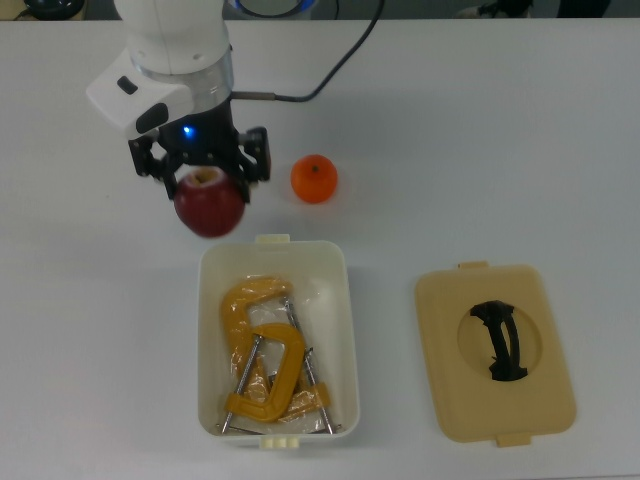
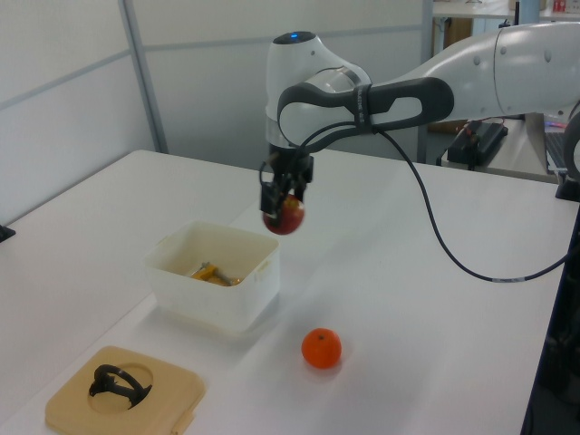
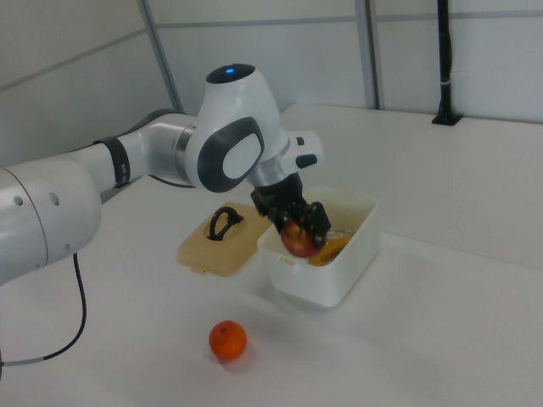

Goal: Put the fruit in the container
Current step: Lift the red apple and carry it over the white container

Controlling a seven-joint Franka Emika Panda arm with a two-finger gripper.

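While clamped in tool, apple hangs; orange beside; container below

A robotics lab workspace

A white industrial robot arm with a trailing black cable reaches over a plain white desk. Pale partition panels with metal uprights close off the area, as in a test cell. A few odd props lie on the desk: a white plastic tub holding yellow C-clamps, a beige lid and loose fruit.
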